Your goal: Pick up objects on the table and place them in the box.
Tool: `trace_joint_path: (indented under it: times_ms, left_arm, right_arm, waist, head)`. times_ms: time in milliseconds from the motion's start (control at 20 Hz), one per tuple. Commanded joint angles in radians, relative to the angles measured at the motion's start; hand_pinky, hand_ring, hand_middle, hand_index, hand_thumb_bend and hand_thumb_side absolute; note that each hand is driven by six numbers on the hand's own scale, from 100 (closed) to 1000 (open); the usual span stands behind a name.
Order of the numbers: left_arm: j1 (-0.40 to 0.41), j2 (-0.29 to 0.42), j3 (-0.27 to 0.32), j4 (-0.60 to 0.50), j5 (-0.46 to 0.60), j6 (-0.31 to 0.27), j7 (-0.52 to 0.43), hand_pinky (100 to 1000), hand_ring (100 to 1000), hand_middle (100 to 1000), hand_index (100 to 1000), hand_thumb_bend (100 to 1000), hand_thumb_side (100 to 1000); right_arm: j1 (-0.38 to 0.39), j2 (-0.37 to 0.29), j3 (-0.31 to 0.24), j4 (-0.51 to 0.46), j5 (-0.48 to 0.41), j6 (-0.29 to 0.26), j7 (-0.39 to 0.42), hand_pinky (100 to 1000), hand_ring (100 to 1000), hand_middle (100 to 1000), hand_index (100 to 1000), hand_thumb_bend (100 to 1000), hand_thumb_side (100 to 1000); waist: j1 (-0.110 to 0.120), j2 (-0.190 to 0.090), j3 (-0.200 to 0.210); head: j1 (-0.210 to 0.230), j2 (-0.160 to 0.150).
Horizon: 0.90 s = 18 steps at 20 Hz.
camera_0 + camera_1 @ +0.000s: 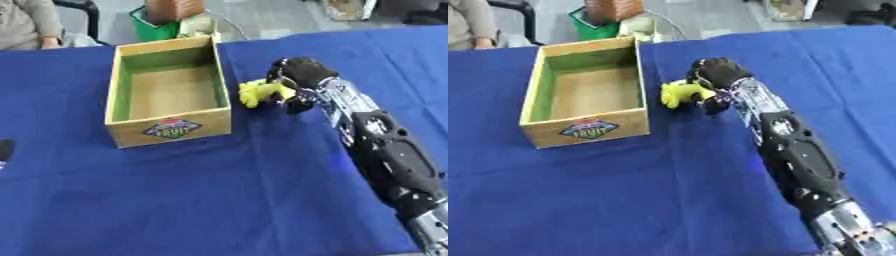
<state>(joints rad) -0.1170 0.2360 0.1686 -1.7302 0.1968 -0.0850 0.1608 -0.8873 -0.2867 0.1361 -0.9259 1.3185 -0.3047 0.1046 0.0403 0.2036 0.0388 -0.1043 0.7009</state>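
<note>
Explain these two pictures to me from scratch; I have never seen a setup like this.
Both pictures come from the two eyes of a camera in a humanoid robot's head, looking down at the same moment. The black and silver limb from the lower right is the robot's right arm, steered by a person. Its right hand has fingers curled round a small yellow object, just right of the wooden box. The box stands open and looks empty, on a table under a blue cloth. The job is to put objects into that box. The left hand is barely visible.

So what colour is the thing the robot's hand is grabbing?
Yellow. The toy in the right hand shows in both eye views.
</note>
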Motion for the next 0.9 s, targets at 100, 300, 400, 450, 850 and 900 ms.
trace_joint_path:
  times_ms: [100, 300, 400, 450, 850, 900]
  left_arm:
    - [-0.010, 0.008, 0.001, -0.014, 0.003, -0.001, -0.003, 486, 394, 455, 613, 734, 207]
    - [-0.010, 0.008, 0.001, -0.015, 0.002, -0.001, -0.002, 486, 393, 455, 613, 734, 207]
    - [-0.010, 0.008, 0.001, -0.015, 0.002, -0.001, -0.002, 487, 393, 455, 613, 734, 207]
    - [-0.010, 0.009, 0.002, -0.015, 0.002, -0.001, -0.002, 487, 393, 455, 613, 733, 207]
    - [-0.011, 0.011, 0.003, -0.016, 0.001, -0.001, -0.001, 487, 392, 455, 613, 733, 207]
    - [-0.011, 0.011, 0.003, -0.016, 0.001, -0.001, -0.001, 487, 392, 455, 613, 734, 207]
  right_arm:
    - [-0.014, -0.015, -0.008, -0.008, 0.005, 0.011, -0.062, 673, 403, 100, 188, 100, 100]
    - [-0.018, -0.019, -0.015, -0.019, -0.006, 0.027, -0.102, 660, 387, 100, 183, 100, 100]
    - [-0.020, -0.023, -0.018, -0.028, -0.012, 0.035, -0.113, 656, 383, 100, 182, 100, 100]
    - [-0.021, -0.024, -0.018, -0.032, -0.015, 0.038, -0.116, 654, 382, 100, 182, 100, 100]
    - [-0.055, -0.038, -0.033, -0.061, -0.011, 0.062, -0.133, 651, 377, 100, 183, 100, 100]
    - [-0.063, -0.039, -0.034, -0.062, -0.007, 0.064, -0.135, 651, 377, 100, 182, 100, 100]
  waist:
    - [-0.001, -0.012, 0.000]
    - [-0.002, -0.013, -0.001]
    - [-0.003, -0.013, -0.001]
    - [-0.003, -0.014, -0.002]
    - [-0.005, -0.017, -0.003]
    - [-0.005, -0.017, -0.003]
  head:
    - [-0.001, -0.012]
    - [-0.001, -0.013]
    - [-0.001, -0.013]
    - [-0.001, -0.013]
    - [-0.001, -0.015]
    - [-0.001, -0.015]
